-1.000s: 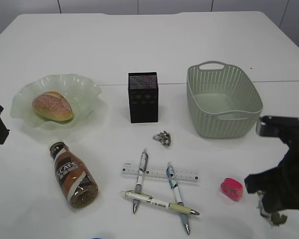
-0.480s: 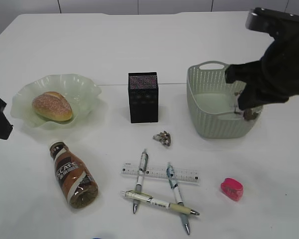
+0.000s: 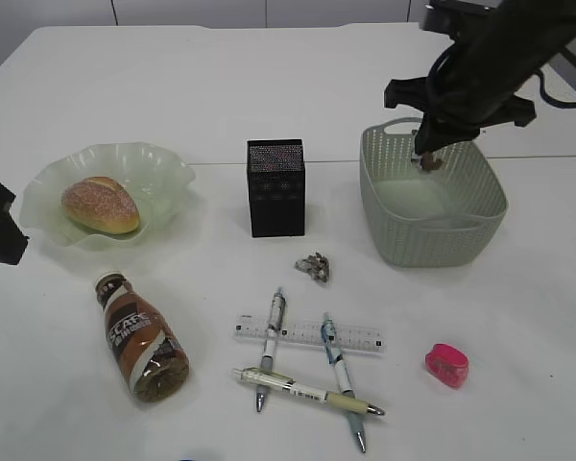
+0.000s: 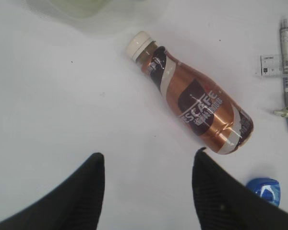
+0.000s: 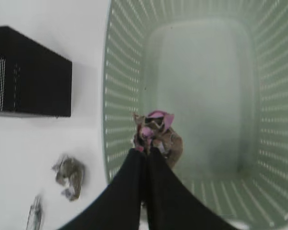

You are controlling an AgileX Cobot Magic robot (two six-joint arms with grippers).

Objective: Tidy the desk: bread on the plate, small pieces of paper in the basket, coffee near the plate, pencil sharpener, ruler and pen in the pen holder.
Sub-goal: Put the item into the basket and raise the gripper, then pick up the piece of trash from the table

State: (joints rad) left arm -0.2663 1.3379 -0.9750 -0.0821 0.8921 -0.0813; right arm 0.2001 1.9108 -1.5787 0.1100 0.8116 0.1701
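Note:
My right gripper (image 3: 428, 158) hangs over the green basket (image 3: 432, 245), shut on a crumpled piece of paper (image 5: 158, 132) that sticks out past its tips (image 5: 146, 151). A second piece of paper (image 3: 313, 266) lies on the table in front of the black pen holder (image 3: 276, 187). The bread (image 3: 100, 204) rests on the pale green plate (image 3: 163, 173). The coffee bottle (image 3: 143, 336) lies on its side below the plate. My left gripper (image 4: 149, 155) stands open and empty beside the bottle (image 4: 197, 103). Ruler (image 3: 307, 333), three pens (image 3: 309, 391) and the pink pencil sharpener (image 3: 446, 364) lie at the front.
A small blue object (image 4: 264, 190) lies near the table's front edge by the bottle's base. The pens cross over the ruler. The basket shows nothing inside in the right wrist view apart from the paper hanging over it.
My right arm rose from the table's front right corner with the paper and swung back and left to above the basket. The left gripper stayed at the left edge.

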